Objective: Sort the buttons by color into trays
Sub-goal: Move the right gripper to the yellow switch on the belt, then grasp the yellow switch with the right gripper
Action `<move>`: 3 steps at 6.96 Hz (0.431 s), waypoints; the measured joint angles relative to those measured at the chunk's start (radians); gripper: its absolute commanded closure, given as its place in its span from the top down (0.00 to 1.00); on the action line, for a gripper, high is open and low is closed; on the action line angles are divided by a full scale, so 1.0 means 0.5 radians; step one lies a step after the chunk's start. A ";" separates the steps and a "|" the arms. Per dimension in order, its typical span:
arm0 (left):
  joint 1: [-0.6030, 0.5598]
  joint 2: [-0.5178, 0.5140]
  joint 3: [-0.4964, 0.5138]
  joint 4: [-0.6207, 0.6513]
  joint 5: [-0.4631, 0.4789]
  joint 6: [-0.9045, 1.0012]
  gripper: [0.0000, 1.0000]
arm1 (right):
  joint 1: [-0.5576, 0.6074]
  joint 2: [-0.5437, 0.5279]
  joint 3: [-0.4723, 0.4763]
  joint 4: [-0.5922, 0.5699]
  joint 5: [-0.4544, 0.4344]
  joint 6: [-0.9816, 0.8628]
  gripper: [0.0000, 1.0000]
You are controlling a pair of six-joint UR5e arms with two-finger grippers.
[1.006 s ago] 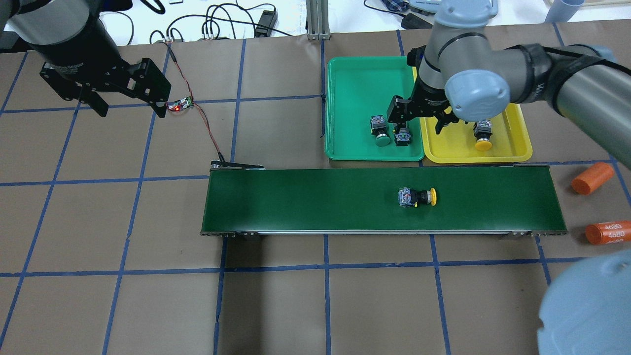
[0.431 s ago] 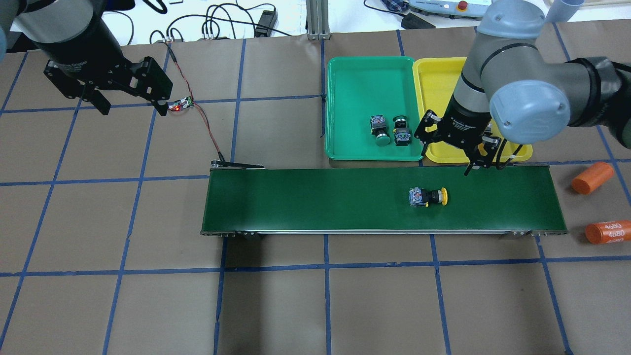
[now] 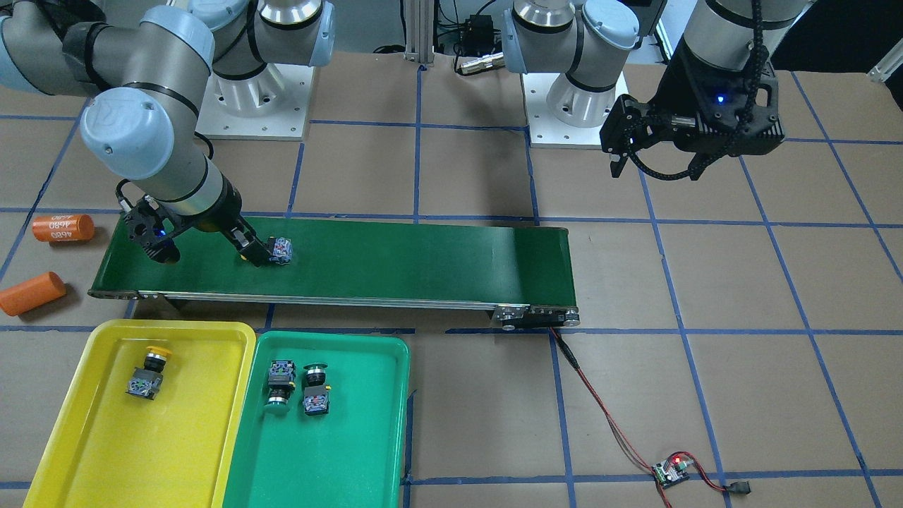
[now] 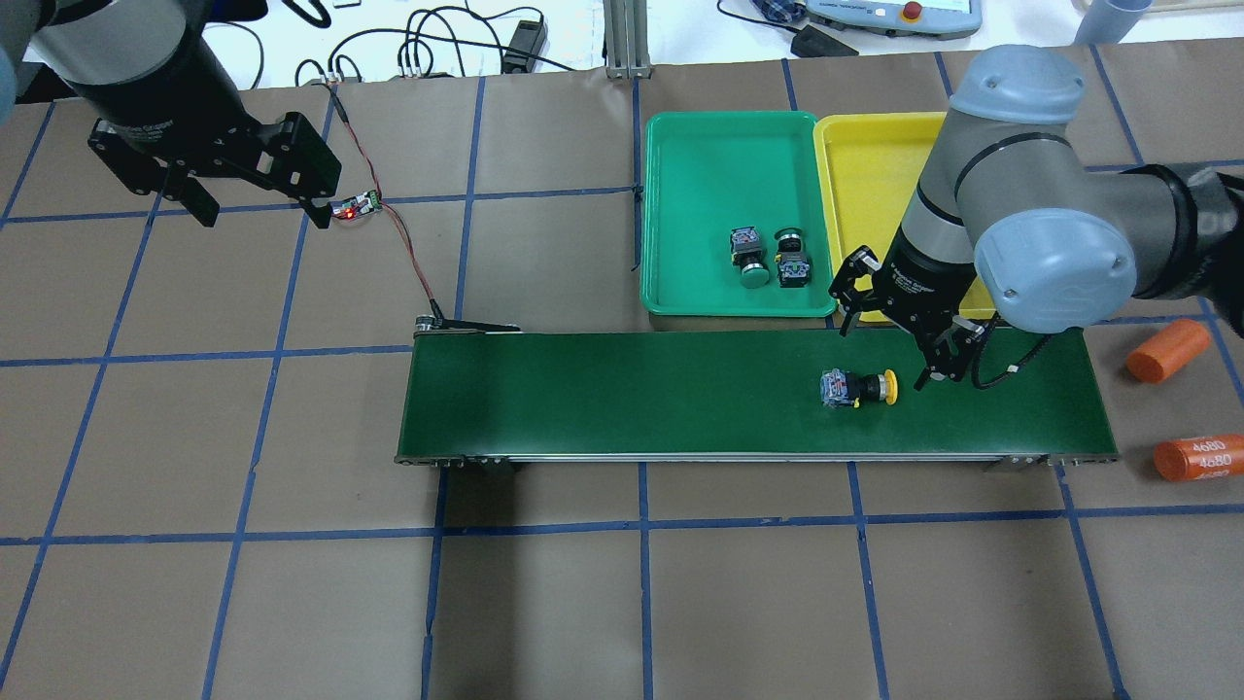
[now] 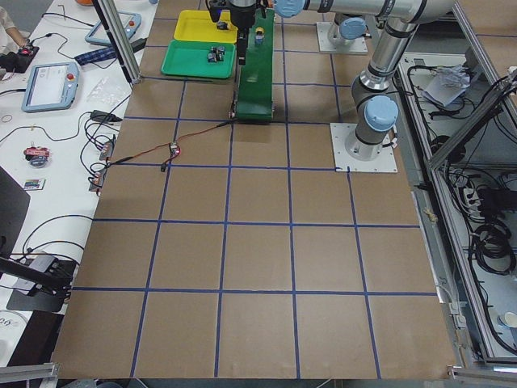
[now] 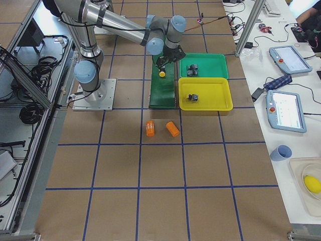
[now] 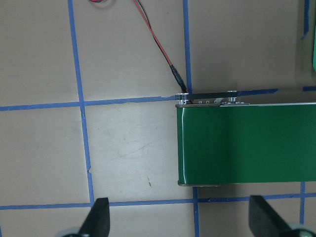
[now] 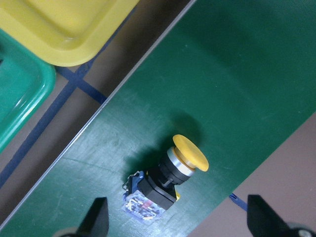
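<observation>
A yellow-capped button (image 4: 857, 388) lies on its side on the dark-green belt (image 4: 632, 389), cap pointing right. My right gripper (image 4: 889, 345) hangs open just above the belt, at the button's far right. In the right wrist view the button (image 8: 165, 177) lies ahead of the open gripper (image 8: 177, 219). Two green-capped buttons (image 4: 748, 258) (image 4: 792, 258) rest in the green tray (image 4: 700, 156). Another yellow-capped button (image 3: 147, 374) sits in the yellow tray (image 3: 106, 437). My left gripper (image 4: 258, 209) hovers open and empty at the far left.
Two orange cylinders (image 4: 1166, 350) (image 4: 1197, 457) lie on the table right of the belt's end. A small circuit board (image 4: 358, 204) with a red wire running to the belt's left end sits beside my left gripper.
My right gripper has left the green tray, where a green-capped button stays behind, and has come over the belt. The yellow-capped button has travelled right along the belt. The left arm barely moved.
</observation>
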 measured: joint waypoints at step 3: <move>0.000 0.000 -0.006 0.000 -0.005 0.000 1.00 | -0.135 0.001 0.138 -0.062 0.022 0.040 0.97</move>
